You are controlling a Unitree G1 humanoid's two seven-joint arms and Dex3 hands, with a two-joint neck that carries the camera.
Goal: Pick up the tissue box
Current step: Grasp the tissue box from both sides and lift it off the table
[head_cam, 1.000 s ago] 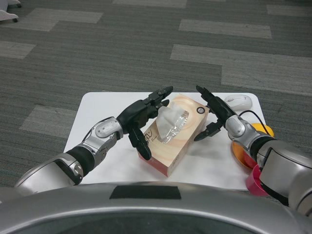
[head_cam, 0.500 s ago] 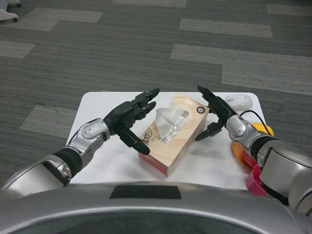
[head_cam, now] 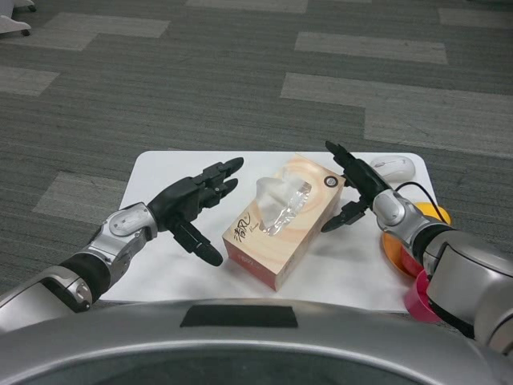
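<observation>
Wood-grain tissue box [head_cam: 280, 220]: centre of white tabletop [head_cam: 160, 172], lying diagonally, a tissue sticking up from its top.
Left hand [head_cam: 188, 204]: at the box's 9 o'clock, just apart, fingers spread, holding nothing.
Right hand [head_cam: 353, 184]: at 2 o'clock, fingers wide beside the box's far corner; contact cannot be told.
Computer mouse [head_cam: 391, 167]: 1 o'clock, near the tabletop's edge.

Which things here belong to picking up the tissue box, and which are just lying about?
Job: tissue box; left hand; right hand.
Lying about: computer mouse; orange dish; pink object, partly hidden.
</observation>
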